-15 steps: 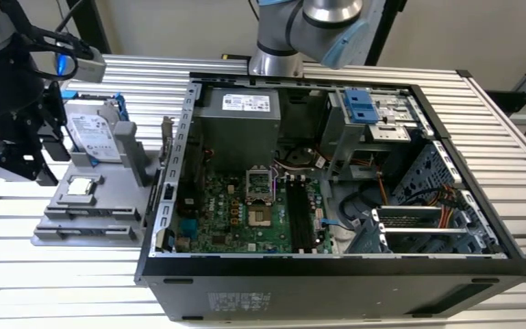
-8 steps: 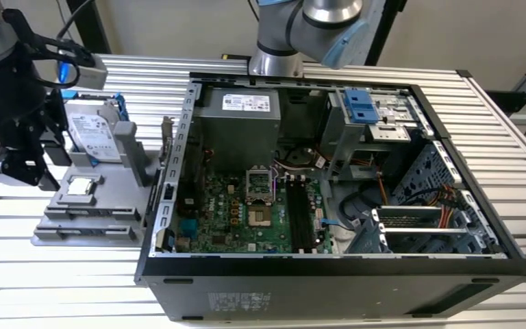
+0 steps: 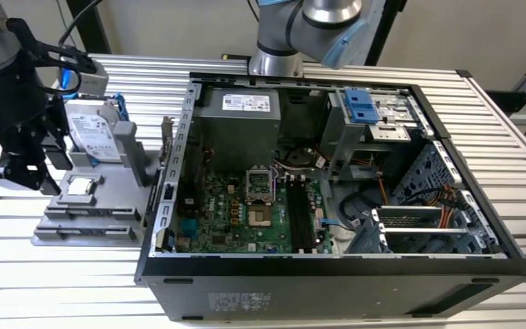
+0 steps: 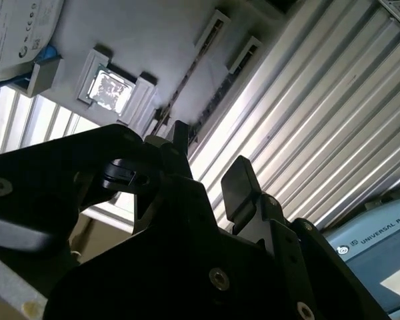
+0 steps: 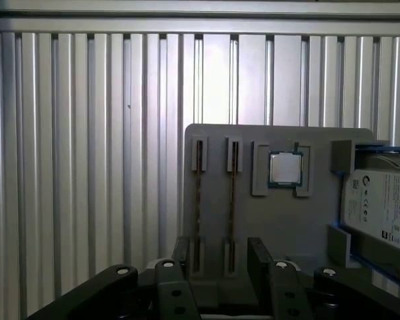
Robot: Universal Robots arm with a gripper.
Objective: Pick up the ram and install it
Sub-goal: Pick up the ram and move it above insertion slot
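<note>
Two ram sticks stand on edge in the slots of a grey fixture [image 5: 320, 240]. One ram [image 5: 231, 200] and the other ram [image 5: 198, 200] show as thin dark strips in the first wrist view. In the second wrist view one ram [image 4: 187, 73] runs the same way. My gripper [image 5: 220, 261] hovers above the near end of these slots, open, with nothing between its black fingers [image 5: 260, 257]. In the exterior view the gripper [image 3: 21, 168] hangs at the left side of the fixture [image 3: 90, 219].
On the fixture a silver CPU chip [image 5: 285, 168] sits beside the sticks, and a hard drive [image 5: 380, 207] with blue rails lies past it. The open computer case [image 3: 336, 267] fills the ribbed table's middle, its motherboard slots [image 3: 300, 212] exposed. A second arm [image 3: 309, 27] stands behind it.
</note>
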